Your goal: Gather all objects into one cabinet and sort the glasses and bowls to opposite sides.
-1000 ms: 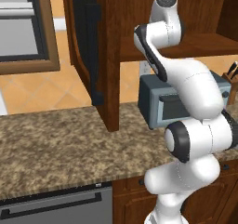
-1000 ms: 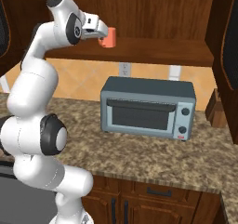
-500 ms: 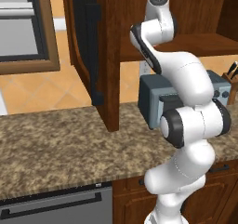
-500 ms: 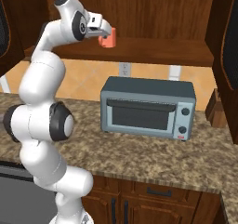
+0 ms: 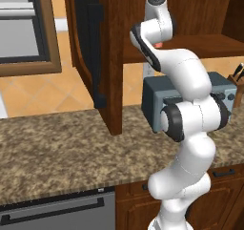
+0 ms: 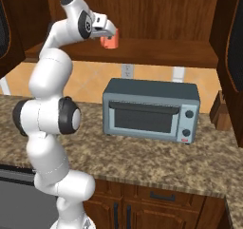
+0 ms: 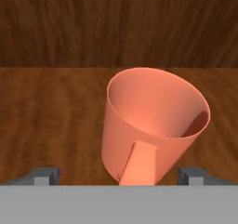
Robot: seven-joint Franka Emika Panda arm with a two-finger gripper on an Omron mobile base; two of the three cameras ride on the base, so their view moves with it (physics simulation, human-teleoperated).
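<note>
Hand view, salmon-pink cup (image 7: 155,125) tilted, mouth up, handle toward camera

The salmon-pink cup (image 7: 153,125) looked smooth and matt, like plain plastic or glazed clay. The cabinet (image 6: 156,50) was dark-brown wood with visible streaky grain, faintly satin. The counter (image 5: 57,143) had a speckled, polished stone look. The toaster oven (image 6: 151,110) wore a smooth matt grey-blue shell. The arm (image 5: 186,81) was glossy white with dark joints.
</note>
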